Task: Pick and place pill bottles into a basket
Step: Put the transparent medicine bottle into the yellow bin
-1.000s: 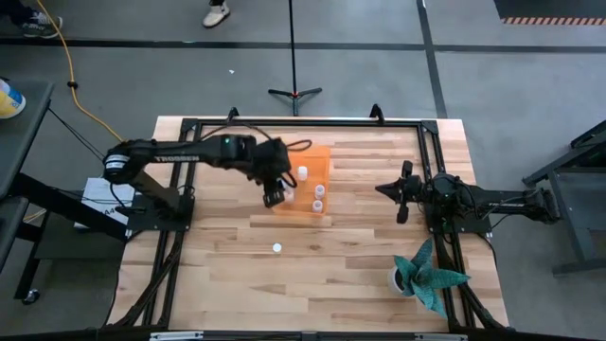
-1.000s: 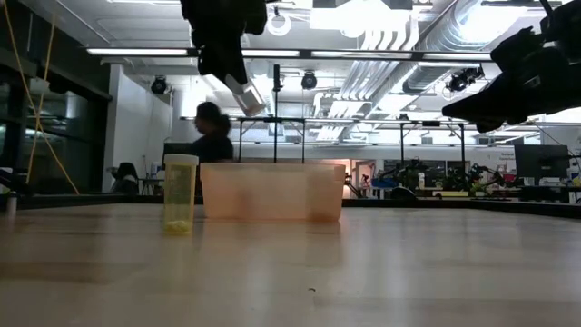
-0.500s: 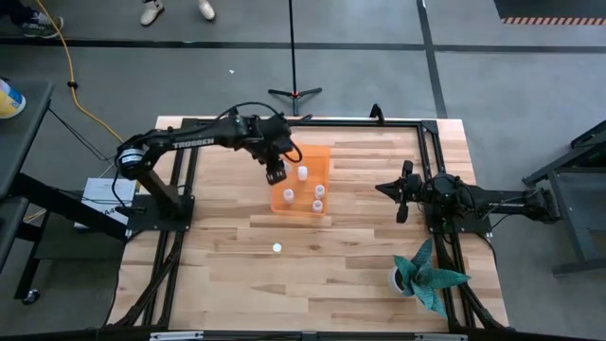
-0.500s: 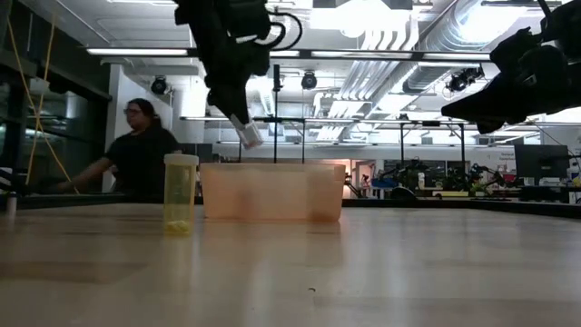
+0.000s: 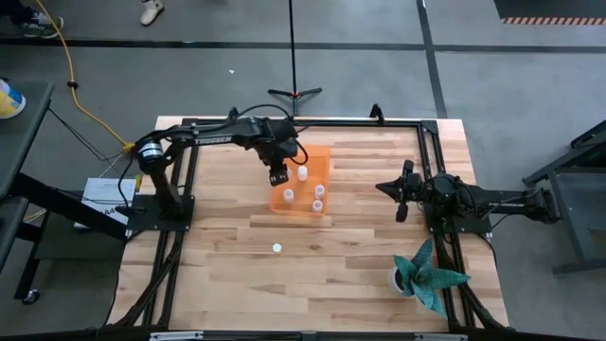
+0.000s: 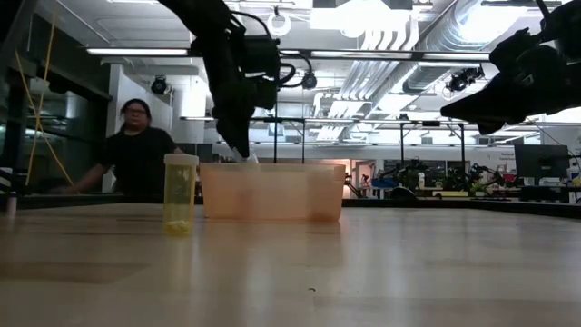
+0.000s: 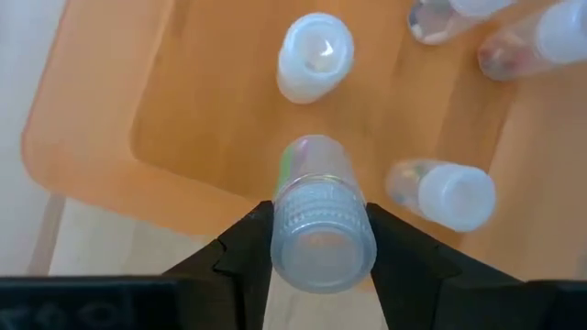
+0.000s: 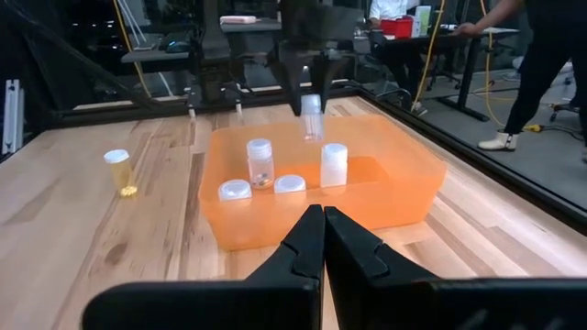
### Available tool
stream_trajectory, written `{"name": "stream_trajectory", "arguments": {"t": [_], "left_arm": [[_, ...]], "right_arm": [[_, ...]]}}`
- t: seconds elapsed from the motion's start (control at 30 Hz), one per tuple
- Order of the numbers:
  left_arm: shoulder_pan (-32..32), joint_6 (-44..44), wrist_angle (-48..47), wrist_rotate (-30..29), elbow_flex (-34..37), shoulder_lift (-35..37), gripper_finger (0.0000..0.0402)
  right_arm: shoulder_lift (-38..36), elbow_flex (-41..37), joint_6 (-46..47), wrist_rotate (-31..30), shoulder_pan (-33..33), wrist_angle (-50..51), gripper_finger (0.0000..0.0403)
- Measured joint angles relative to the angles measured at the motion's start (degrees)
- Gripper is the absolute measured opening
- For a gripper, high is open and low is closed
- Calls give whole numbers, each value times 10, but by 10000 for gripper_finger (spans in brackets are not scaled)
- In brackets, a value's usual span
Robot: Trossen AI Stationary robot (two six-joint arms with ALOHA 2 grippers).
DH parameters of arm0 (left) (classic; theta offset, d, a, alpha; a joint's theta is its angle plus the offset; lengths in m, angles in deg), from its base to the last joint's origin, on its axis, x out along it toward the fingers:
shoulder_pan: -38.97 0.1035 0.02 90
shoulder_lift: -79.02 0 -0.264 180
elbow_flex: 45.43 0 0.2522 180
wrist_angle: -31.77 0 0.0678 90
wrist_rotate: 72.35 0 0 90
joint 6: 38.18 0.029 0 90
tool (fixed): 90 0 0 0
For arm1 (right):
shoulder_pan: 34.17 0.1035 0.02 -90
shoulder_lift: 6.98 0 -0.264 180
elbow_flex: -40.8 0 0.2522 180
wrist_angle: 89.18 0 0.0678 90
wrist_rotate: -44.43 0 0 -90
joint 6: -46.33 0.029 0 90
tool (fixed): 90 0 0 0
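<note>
The orange basket (image 5: 305,182) stands on the table's far middle and also shows in the low view (image 6: 272,191) and the right wrist view (image 8: 321,197). Several white-capped pill bottles lie or stand in it, one upright (image 7: 315,55), one (image 7: 447,193) beside it. One more bottle (image 5: 276,248) stands alone on the table nearer the front (image 6: 180,193). My left gripper (image 5: 277,175) is over the basket's left part, shut on a pill bottle (image 7: 319,215). My right gripper (image 5: 401,201) waits shut and empty to the right of the basket. My left gripper pinches the bottle's ribbed cap end (image 7: 321,234) between its two fingers, one finger (image 7: 240,252) on each side. The fingers come from above, pointing down. The bottle hangs upright below them (image 8: 312,117), its lower end about level with the basket's rim.
A white pot with a teal plant (image 5: 417,277) stands at the table's front right. Black frame rails run along the table's left, right and far edges. A person (image 6: 136,150) is in the room behind the table.
My left gripper, still shut on the bottle, has gone toward the table's far edge and down, from the basket's near left corner to just above the basket's left part. The bottle has come down with it to the basket's rim.
</note>
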Motion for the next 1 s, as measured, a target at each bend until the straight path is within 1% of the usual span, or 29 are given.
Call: {"name": "stream_trajectory", "arguments": {"t": [0.2, 0.43, 0.77, 1.0], "left_arm": [[0, 1, 6, 0, 0, -33, 172], [0, 1, 6, 0, 0, -50, 204], [0, -12, 7, 0, 0, -51, 201], [0, -7, 17, -2, 0, -51, 229]], "right_arm": [[0, 0, 0, -13, 0, 1, 0], [0, 0, -1, -13, 0, 2, 0], [0, 0, -2, -14, 0, 3, 0], [0, 0, -2, -14, 0, 3, 0]]}}
